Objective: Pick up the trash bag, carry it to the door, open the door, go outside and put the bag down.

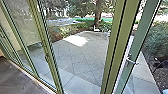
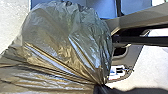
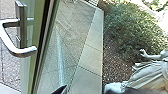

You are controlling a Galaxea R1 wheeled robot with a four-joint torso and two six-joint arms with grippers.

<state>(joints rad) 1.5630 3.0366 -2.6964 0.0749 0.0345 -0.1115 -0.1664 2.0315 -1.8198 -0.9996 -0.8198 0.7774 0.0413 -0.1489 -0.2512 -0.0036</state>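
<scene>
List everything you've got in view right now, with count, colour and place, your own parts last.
trash bag: one, dark and see-through with a brown sheen, left wrist view
door handle: one, silver, on a green frame
door and glass-wall frames: several, green, across the head view
glass panes: several, clear, between frames
indoor floor: one, grey-brown, inside the glass
paving: many slabs, grey, outside
tree trunk: one, brown, beyond the paving
shrubs: several, green, beside the paving
ground bed: one, brown, beside the paving
statue: one, pale grey, by the bed
robot's own parts: count unclear, grey and black, beside the bag
</scene>
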